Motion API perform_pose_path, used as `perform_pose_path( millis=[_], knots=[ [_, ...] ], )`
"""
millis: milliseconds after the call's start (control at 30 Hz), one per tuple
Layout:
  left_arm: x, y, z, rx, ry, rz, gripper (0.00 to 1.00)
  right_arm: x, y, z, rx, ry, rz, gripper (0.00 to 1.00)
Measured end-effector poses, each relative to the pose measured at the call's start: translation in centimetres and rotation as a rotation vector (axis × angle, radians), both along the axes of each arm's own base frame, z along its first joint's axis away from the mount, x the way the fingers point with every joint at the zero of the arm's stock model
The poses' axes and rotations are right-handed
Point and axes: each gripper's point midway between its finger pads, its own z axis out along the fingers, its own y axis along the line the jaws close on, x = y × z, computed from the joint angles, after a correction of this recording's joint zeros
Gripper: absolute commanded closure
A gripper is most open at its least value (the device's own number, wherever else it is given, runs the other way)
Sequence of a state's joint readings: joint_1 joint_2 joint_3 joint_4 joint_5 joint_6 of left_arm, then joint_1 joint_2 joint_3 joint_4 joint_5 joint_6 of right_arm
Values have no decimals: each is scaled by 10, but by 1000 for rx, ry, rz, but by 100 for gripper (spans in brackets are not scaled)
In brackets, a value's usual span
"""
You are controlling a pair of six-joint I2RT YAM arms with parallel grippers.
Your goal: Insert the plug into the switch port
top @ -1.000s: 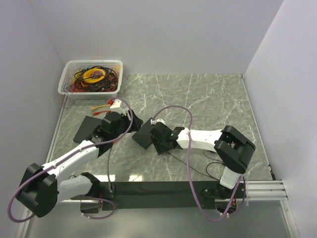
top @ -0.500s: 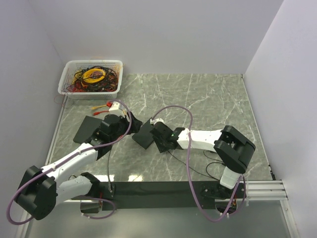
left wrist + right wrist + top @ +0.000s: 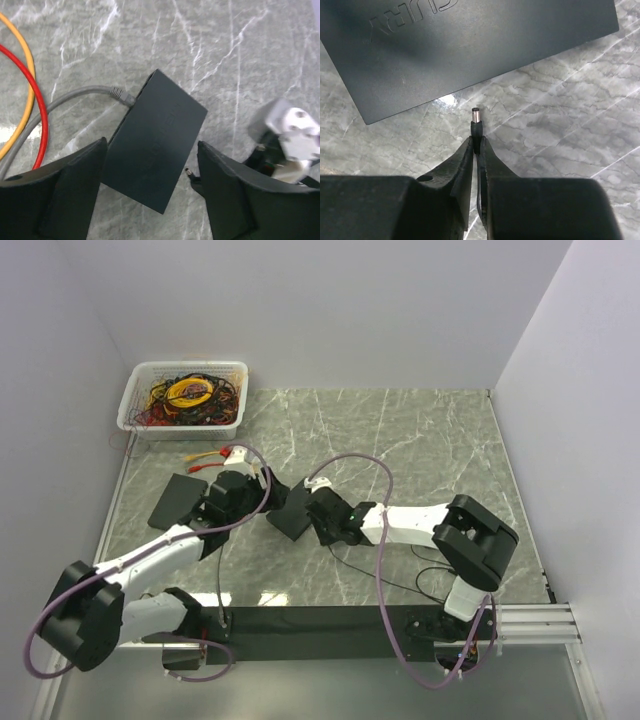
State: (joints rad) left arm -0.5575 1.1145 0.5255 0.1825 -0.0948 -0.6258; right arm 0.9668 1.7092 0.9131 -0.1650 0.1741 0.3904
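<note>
Right end effector (image 3: pixel 476 146) clamped tight on the small black barrel plug with silver tip (image 3: pixel 476 122), low over the grey marble desk (image 3: pixel 560 125). Tip points at the flat dark-grey rectangular switch box (image 3: pixel 470 45), near its edge, not touching. Left end effector (image 3: pixel 150 170) fingers spread apart, hovering over the switch, gripping nothing.
</note>
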Motion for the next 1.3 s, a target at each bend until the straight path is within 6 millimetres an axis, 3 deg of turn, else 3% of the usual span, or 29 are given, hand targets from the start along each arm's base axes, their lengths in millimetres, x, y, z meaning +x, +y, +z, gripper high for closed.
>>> perform_pose_path(
  millis=[200,500,567,600,733,833,1167,1300],
  knots=[
    [10,-5,-23,36,46,2,12,0,-7,2,35,-1,-43,92],
    [67,-29,-22,53,30,-4,25,3,-37,2,-37,52,-104,94],
    [80,-33,-20,52,15,-11,33,6,-43,2,-52,59,-118,95],
    [85,-36,-20,54,11,-18,43,9,-47,2,-59,63,-127,95],
    [104,-49,-22,55,-2,-55,66,20,-56,2,-73,64,-149,95],
    [105,-52,-31,58,7,-83,71,28,-58,2,-80,65,-161,95],
    [110,-51,-33,17,-8,-132,65,49,-44,16,-40,26,-131,96],
    [109,-46,-48,13,23,-144,66,49,-41,12,-37,33,-118,96]
  ],
)
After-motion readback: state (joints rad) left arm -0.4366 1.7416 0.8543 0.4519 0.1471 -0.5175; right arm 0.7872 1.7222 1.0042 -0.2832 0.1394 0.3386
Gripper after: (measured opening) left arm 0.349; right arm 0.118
